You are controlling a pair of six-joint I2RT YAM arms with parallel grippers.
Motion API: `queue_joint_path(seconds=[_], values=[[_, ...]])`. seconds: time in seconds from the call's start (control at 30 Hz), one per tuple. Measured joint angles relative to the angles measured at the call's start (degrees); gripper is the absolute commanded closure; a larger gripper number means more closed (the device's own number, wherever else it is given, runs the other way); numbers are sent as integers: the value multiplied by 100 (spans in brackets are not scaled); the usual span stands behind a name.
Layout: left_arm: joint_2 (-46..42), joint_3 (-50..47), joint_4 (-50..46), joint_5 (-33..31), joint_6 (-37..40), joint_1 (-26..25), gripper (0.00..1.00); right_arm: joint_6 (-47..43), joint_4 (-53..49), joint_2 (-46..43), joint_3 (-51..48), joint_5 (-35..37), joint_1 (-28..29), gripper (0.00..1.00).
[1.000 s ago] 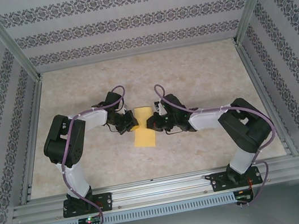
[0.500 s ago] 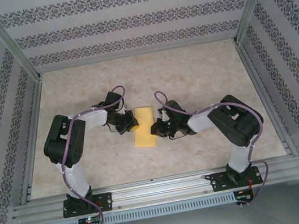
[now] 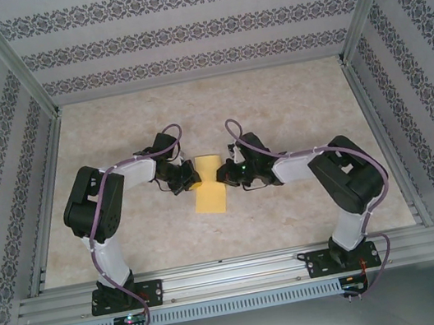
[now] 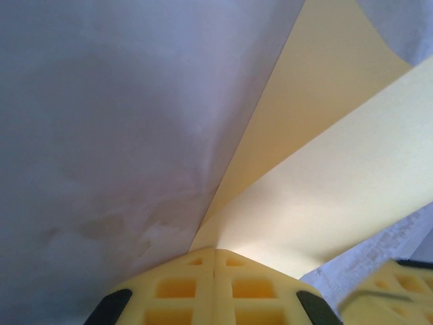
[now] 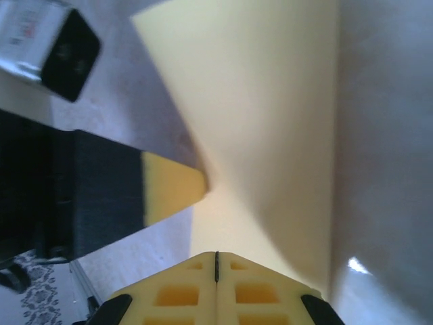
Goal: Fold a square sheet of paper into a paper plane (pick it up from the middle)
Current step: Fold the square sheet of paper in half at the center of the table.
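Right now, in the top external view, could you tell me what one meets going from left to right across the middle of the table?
left arm → left gripper → square sheet of paper → right gripper → right arm

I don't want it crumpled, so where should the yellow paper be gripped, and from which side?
Pinch the paper midway along a long edge, coming in low from the left, where the shut left gripper sits. There its layers seem to lift apart, offering a lip; elsewhere it looks flat.
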Motion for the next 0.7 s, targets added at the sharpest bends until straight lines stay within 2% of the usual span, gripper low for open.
queue_joint_path(seconds=[0.17,0.47,0.7], values=[[0,0,-2,0,0,0,100,-42,-68,284,-68,85,-2,92],[0,4,-20,-2,22,0,100,-44,-205,116,-50,57,-68,91],[0,4,-20,-2,22,0,100,-66,-247,20,562,-79,-175,91]])
